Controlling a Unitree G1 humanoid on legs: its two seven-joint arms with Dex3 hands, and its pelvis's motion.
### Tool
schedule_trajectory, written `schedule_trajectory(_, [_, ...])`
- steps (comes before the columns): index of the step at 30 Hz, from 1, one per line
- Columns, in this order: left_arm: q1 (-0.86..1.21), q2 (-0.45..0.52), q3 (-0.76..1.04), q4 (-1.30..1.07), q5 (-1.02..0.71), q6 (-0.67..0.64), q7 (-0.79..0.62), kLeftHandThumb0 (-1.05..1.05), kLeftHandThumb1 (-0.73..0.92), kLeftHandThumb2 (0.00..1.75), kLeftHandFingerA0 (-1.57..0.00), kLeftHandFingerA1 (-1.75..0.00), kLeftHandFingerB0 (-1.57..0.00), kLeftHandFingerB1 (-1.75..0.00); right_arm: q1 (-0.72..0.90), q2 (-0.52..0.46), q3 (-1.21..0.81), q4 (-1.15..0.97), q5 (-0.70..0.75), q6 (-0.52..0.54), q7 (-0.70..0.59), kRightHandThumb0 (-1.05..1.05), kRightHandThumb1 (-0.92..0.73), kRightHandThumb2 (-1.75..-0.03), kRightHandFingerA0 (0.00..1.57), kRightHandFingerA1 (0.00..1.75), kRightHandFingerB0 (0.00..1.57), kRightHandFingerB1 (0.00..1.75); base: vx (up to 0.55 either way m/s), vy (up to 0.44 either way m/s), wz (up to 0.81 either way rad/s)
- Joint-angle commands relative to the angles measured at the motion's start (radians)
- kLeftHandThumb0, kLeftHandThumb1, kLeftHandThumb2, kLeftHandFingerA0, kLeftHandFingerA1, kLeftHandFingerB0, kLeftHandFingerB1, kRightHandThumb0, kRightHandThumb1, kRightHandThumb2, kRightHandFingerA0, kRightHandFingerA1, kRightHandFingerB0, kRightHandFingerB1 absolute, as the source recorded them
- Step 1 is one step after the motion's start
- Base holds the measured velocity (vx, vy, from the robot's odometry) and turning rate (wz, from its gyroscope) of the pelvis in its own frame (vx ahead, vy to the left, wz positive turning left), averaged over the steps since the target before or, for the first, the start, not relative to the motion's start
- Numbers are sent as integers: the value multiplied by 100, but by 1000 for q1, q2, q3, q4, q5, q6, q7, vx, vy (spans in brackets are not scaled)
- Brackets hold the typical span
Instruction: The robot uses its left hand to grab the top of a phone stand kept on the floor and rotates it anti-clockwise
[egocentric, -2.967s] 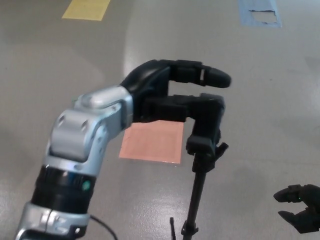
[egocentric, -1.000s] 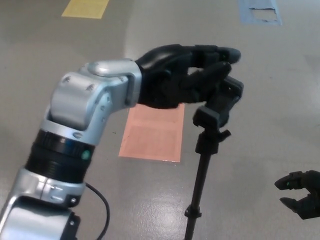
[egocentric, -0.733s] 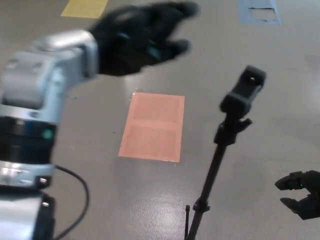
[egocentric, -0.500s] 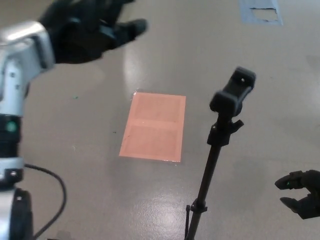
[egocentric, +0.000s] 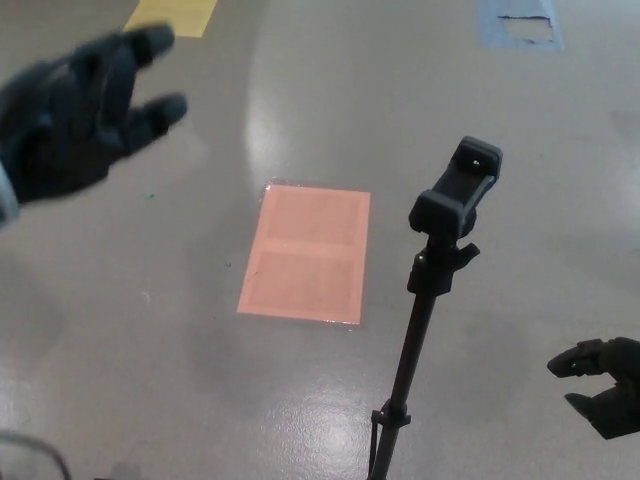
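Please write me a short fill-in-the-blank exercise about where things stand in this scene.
1. The robot's black left hand, fingers spread, holds ____.
2. The black phone stand on the grey floor stands to the ____ of the salmon-pink rectangular floor patch in the picture.
3. The black right hand shows at the picture's lower ____ corner.

Missing words: nothing; right; right

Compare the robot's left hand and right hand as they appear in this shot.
The left hand is raised at the upper left, large and blurred, fingers spread; the right hand sits low at the lower right edge, small and sharp, partly cut off. Both are black, hold nothing, and are clear of the phone stand.
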Motion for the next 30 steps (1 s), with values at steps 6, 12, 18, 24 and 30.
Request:
schedule_trajectory(6, [456,-10,-88,57,243,-477,175,-75,57,94,0,-21,0,-18,57,3,-6,5,1,-10,-30,-46,-72,-80,30,46,13,36,0,0,0])
schedule_trajectory(12, [523,26,-130,276,324,-606,283,-81,61,91,0,-10,-1,-11,96,15,-18,5,11,1,-61,-39,-81,-64,36,40,13,27,0,0,0])
schedule_trajectory(18, [510,77,-166,467,368,-651,356,-76,57,89,-7,-33,-6,-19,138,32,-44,8,38,-8,-73,-44,-70,-80,27,46,7,32,0,0,0])
schedule_trajectory(24, [495,119,-232,624,425,-744,405,-72,56,84,-12,-42,-4,-24,189,36,-51,7,41,-28,-81,-46,-69,-82,28,47,6,32,0,0,0])
schedule_trajectory(30, [490,127,-259,727,419,-780,413,-70,55,84,-10,-41,-4,-26,236,42,-60,4,47,-26,-93,-45,-70,-79,30,46,8,33,0,0,0])
